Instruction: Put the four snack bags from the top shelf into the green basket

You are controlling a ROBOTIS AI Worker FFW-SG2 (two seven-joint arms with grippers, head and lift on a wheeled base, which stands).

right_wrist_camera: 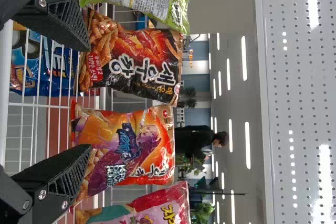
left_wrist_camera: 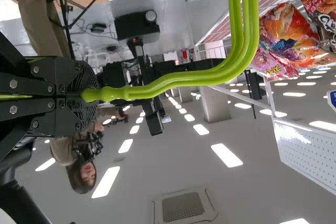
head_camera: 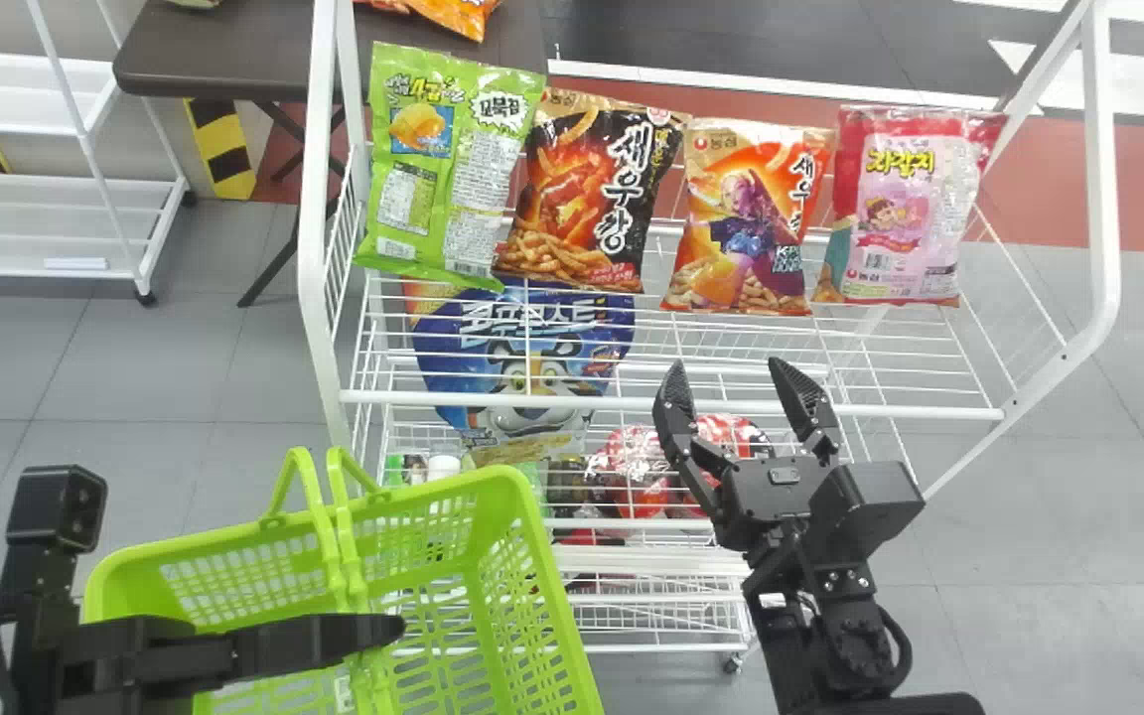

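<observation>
Basket [head_camera: 493, 479] and top shelf [head_camera: 929, 411] both show in the head view. On the shelf we find, from left to right, the green bag [head_camera: 453, 169], black bag [head_camera: 592, 199], orange bag [head_camera: 746, 218] and pink bag [head_camera: 910, 209], so all four are left to do. We judge the step in hand to be the first pick. The right gripper [head_camera: 728, 365] is near the front rail with nothing in it. Next we need it past the rail, its fingers on either side of one bag, then a firm squeeze and a lift clear of the wire. The basket runs off the bottom edge, and the left arm hides part of its inside.

In the left wrist view, the left gripper [left_wrist_camera: 86, 95] is closed on the basket handles [left_wrist_camera: 249, 30], which we want held steady for the drop. The orange, black and pink bags are farther off; the edge cuts the black one short.

In the right wrist view, the right gripper's fingers stand wide apart, with the black and orange bags roughly across the gap. We cannot tell which is meant. One finger covers the orange bag's lower corner; the green and pink bags are cut off.
</observation>
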